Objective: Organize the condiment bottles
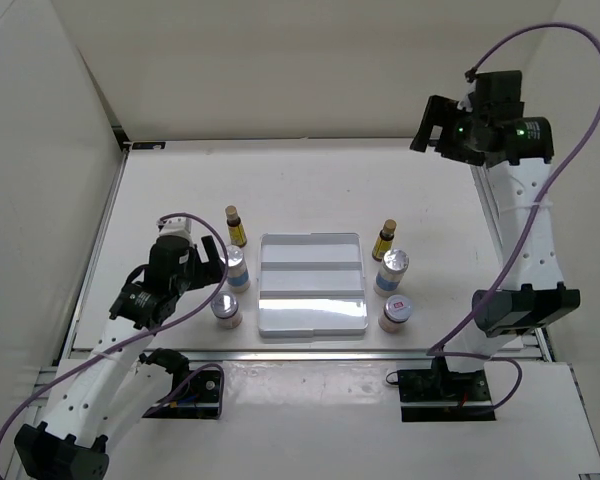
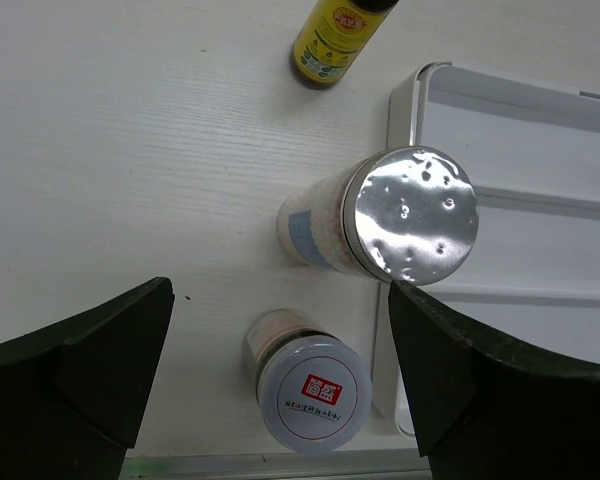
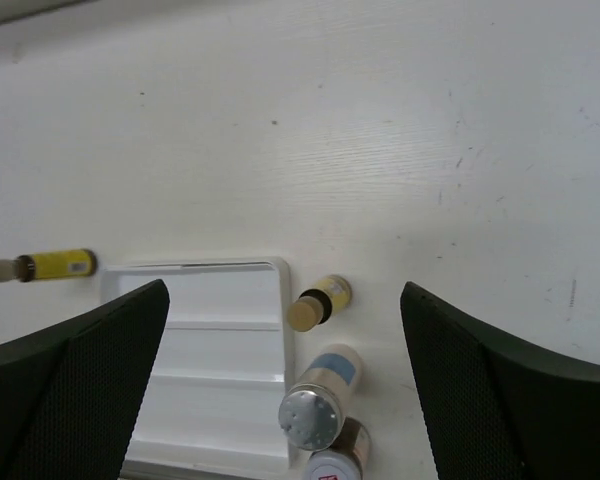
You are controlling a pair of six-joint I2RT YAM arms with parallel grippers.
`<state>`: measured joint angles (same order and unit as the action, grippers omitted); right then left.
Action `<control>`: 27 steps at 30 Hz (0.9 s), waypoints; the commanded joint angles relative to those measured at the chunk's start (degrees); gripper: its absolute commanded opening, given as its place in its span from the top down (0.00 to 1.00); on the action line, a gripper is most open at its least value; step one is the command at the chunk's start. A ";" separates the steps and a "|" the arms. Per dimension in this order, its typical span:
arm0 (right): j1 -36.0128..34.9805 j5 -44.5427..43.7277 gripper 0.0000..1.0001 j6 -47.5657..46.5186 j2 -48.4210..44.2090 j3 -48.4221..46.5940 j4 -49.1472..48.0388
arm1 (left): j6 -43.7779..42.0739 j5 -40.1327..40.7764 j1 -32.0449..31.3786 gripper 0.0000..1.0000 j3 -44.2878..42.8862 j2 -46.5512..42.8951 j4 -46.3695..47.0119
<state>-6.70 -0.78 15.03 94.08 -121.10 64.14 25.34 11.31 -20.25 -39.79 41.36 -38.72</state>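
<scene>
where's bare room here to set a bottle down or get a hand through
Free: the far table strip behind the white tray, and the tray's empty steps. Crowded: the left bottle row, under the left gripper, and the right bottle row each hug a tray side.

Silver-capped bottle (image 2: 410, 215) stands mid-frame beside the white tray (image 2: 540, 130) at right; short jar (image 2: 315, 390) (red logo on lid) below it; yellow bottle (image 2: 335, 40) at top; left gripper (image 2: 280, 320) spread wide.

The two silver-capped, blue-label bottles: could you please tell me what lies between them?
The white stepped tray lies between them, with the left bottle and the right bottle flanking its sides, as the top external view shows.
</scene>
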 commanded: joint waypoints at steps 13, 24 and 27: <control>-13.77 -14.43 0.00 -7.56 8.13 1.38 8.63 | -0.03 2.58 -4.36 0.00 1.21 -1.37 -0.22; -15.45 -13.90 0.13 0.00 9.45 15.01 7.32 | -0.03 6.79 -5.59 0.00 1.73 -0.76 -0.22; -15.45 -14.52 0.18 0.00 9.98 17.56 6.62 | -0.03 6.79 -5.59 0.00 1.73 -0.76 -0.22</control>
<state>-21.82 -13.34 13.54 104.51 -104.64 71.96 25.52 16.56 -25.63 -38.70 41.39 -39.00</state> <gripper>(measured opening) 0.839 0.992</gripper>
